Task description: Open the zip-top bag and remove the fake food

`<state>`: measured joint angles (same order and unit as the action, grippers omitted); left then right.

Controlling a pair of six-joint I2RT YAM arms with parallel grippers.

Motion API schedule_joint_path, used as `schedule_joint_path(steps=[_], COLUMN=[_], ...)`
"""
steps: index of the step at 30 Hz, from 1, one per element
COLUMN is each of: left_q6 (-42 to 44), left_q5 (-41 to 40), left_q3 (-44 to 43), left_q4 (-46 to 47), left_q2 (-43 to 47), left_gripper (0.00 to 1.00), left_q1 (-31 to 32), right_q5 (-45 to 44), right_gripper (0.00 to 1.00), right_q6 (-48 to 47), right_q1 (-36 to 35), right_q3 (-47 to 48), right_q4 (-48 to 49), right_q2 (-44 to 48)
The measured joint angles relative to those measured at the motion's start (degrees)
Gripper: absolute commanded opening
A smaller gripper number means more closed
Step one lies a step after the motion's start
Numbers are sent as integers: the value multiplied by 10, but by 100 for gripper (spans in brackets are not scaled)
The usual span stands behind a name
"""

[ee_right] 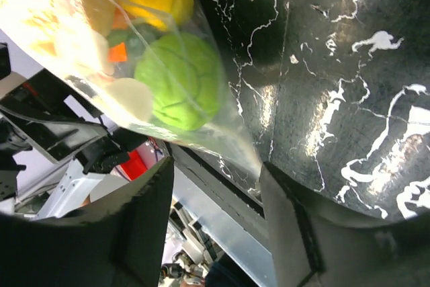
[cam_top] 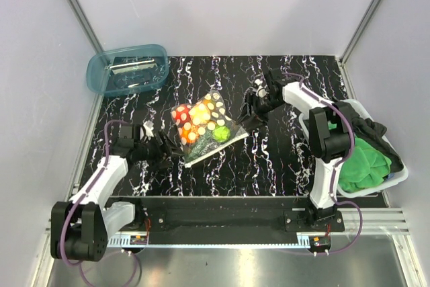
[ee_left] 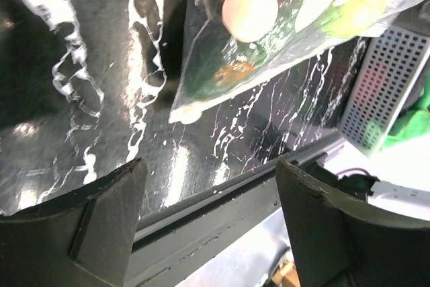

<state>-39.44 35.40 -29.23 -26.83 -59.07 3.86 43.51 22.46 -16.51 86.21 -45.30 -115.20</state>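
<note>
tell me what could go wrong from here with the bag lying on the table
1. Both the left gripper and right gripper stand open beside the zip-top bag, neither holding it; a one-sided pinch may just push it across the glossy table.
2. Only a thin bag corner sits by the right gripper's gap; closing there could slip off.
3. The fake food looks round and may roll away once freed.

A blue translucent tub (cam_top: 92,75) sits at the ten o'clock corner of the black marbled table (cam_top: 282,159), with a pale flat item (cam_top: 138,66) lying inside it. At four o'clock, a white basket (cam_top: 379,185) holds a green cloth (cam_top: 366,162) and a dark cloth (cam_top: 371,129).
</note>
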Motion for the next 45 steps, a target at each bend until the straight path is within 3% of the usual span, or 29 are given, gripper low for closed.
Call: schedule_joint_path(steps=[3,9,14,23,26,30,34,40,42,45], left_q6=[-5,-27,-11,34,36,29,20,-14,-40,-78], left_q5=[12,17,-4,-33,-10,13,31,52,63,69], left_q3=[20,85,90,66,55,57,69,89,96,101], left_q4=[36,117,161,264,316,362,385,371,365,355], left_q2=[-18,-24,-60,-138,-183,-217,-224,-208,-184,-135], left_gripper=[77,73,59,68,60,36,21,11,0,0], left_q1=[10,39,52,68,70,71,75,78,79,81], right_q5=[-12,-20,-2,18,22,25,25,18,12,-5], right_gripper=[71,76,77,80,81,82,83,83,81,76], right_q6=[-2,3,33,92,105,115,121,159,189,254], right_q1=[0,0,0,0,-1,-1,-17,-112,-138,-169], right_q3=[-8,-110,-214,-345,-364,-382,-398,-418,-435,-471], right_q4=[-6,0,56,129,143,157,165,234,280,382], right_q2=[11,105,208,325,367,403,419,418,413,385])
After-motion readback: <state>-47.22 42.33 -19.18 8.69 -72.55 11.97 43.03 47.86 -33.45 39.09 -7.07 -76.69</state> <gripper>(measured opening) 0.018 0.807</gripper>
